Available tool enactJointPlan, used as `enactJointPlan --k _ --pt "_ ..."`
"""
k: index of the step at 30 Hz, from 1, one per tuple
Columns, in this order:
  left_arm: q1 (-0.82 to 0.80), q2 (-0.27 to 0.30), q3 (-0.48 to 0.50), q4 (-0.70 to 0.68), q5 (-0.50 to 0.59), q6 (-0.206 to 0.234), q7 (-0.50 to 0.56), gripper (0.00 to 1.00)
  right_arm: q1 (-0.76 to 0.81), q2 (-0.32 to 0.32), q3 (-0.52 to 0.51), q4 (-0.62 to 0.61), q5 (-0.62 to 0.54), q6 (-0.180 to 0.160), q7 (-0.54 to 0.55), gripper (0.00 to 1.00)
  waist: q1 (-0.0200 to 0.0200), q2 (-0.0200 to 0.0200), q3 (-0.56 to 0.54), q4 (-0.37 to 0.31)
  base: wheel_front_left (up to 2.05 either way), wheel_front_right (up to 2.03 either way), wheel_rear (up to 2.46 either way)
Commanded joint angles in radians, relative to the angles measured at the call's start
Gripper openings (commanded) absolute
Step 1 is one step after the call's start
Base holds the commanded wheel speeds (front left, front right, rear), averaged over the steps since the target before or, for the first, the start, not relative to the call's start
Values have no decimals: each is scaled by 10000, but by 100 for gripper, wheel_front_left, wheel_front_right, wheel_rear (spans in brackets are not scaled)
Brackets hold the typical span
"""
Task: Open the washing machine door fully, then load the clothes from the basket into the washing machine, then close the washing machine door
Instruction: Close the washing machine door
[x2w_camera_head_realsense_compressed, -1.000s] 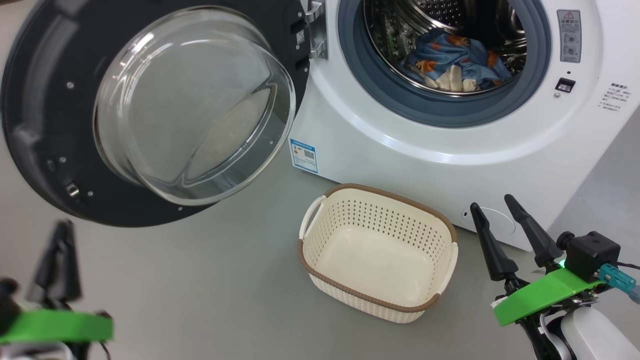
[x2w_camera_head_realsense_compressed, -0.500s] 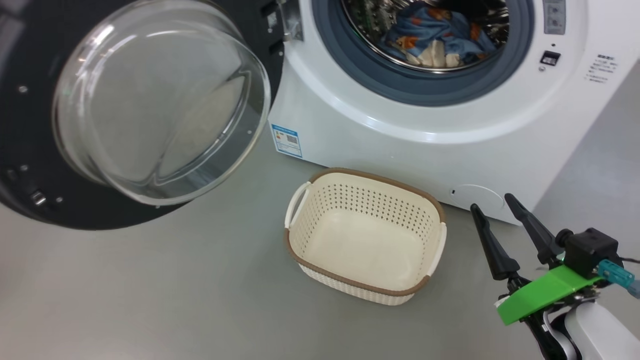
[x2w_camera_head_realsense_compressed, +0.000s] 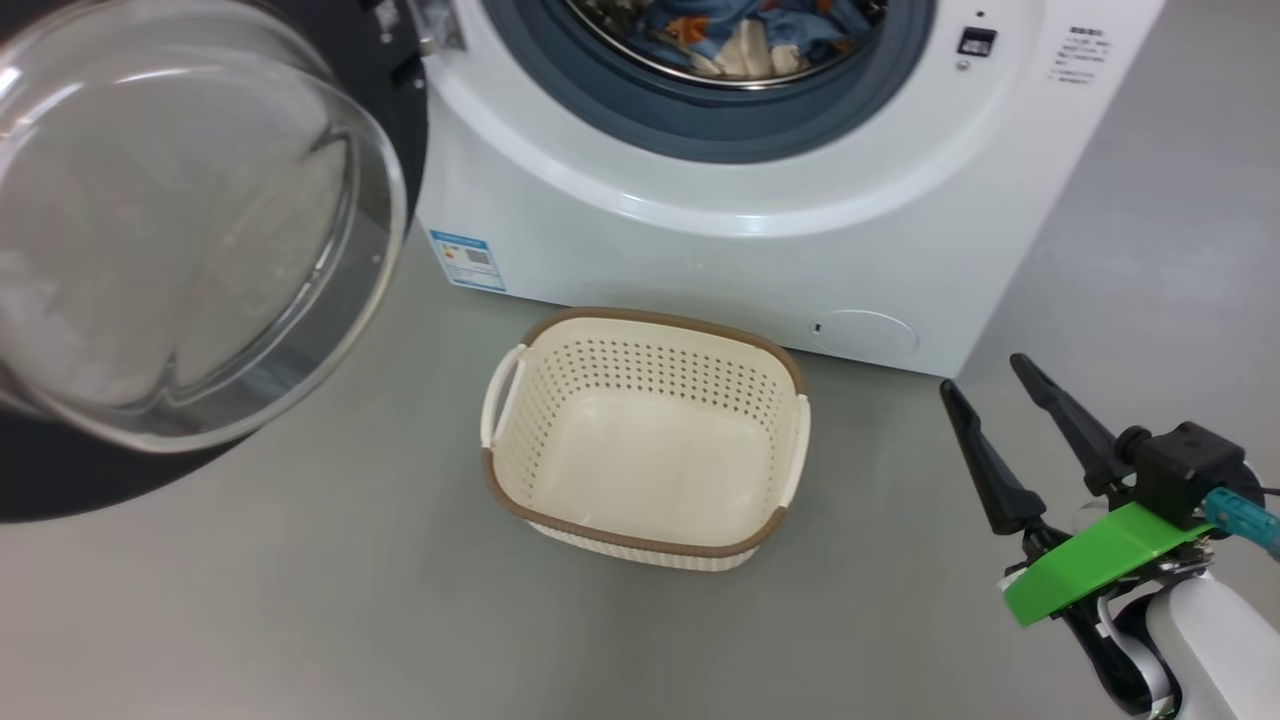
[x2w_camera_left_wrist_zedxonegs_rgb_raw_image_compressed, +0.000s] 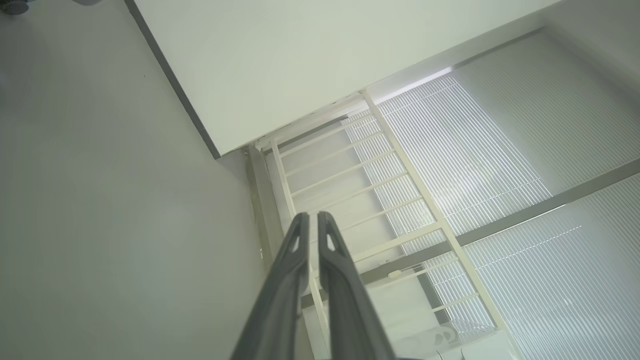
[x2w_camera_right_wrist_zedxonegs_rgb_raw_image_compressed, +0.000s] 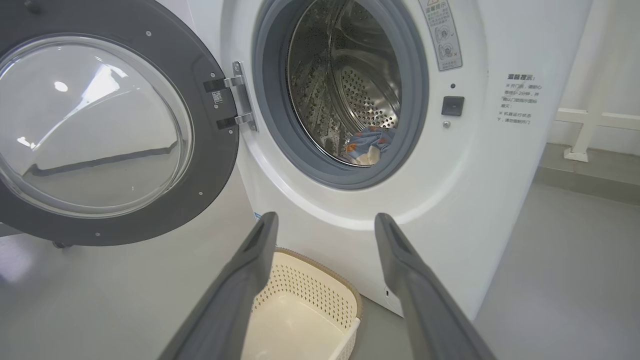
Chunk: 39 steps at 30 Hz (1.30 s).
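We take this for a bare laundry or test room: 1 white washing machine (x2w_camera_head_realsense_compressed: 700, 240) stands on a plain grey floor (x2w_camera_head_realsense_compressed: 300, 620), a basket (x2w_camera_head_realsense_compressed: 650, 365) near its front, a white rail (x2w_camera_right_wrist_zedxonegs_rgb_raw_image_compressed: 585, 120) far right, blank wall (x2w_camera_left_wrist_zedxonegs_rgb_raw_image_compressed: 300, 60) and slatted blinds (x2w_camera_left_wrist_zedxonegs_rgb_raw_image_compressed: 500, 150) elsewhere.

mouth of the washing machine (x2w_camera_right_wrist_zedxonegs_rgb_raw_image_compressed: 350, 210): open, the clothes (x2w_camera_right_wrist_zedxonegs_rgb_raw_image_compressed: 370, 147) low inside the drum | the washing machine door (x2w_camera_right_wrist_zedxonegs_rgb_raw_image_compressed: 100, 125): swung wide at left, glass bowl jutting over the floor (x2w_camera_head_realsense_compressed: 300, 600) | the basket (x2w_camera_head_realsense_compressed: 650, 316): on the floor just before the machine, below the mouth, open-topped | floor right of the basket: open
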<state>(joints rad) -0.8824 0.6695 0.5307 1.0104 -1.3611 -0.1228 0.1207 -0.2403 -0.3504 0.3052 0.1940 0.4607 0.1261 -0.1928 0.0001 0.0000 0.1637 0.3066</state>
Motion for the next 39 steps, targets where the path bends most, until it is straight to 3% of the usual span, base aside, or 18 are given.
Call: enactJointPlan --k 1,9,21,29,39 --pt "-126 821 94 -102 -99 -75 257 0 -210 -199 10 -337 -136 46 39 100 -1 0 278 -394 0 0 0" --pt "35 1304 123 529 -424 -77 1033 0 -137 -192 -296 -882 -393 46 381 100 -1 0 656 -932 0 0 0" --pt "-79 1450 -323 1344 -462 -78 2378 0 -14 -33 -545 -1218 -594 46 513 100 -1 0 767 -1245 0 0 0" --pt "750 1273 -1322 807 -219 -78 4948 0 313 90 -667 -1053 -516 46 304 100 -1 0 332 -1060 0 0 0" --pt "2220 807 -1834 -1356 -918 -78 7766 0 405 118 -377 -630 -180 46 -8 100 -1 0 -325 -697 0 0 0"
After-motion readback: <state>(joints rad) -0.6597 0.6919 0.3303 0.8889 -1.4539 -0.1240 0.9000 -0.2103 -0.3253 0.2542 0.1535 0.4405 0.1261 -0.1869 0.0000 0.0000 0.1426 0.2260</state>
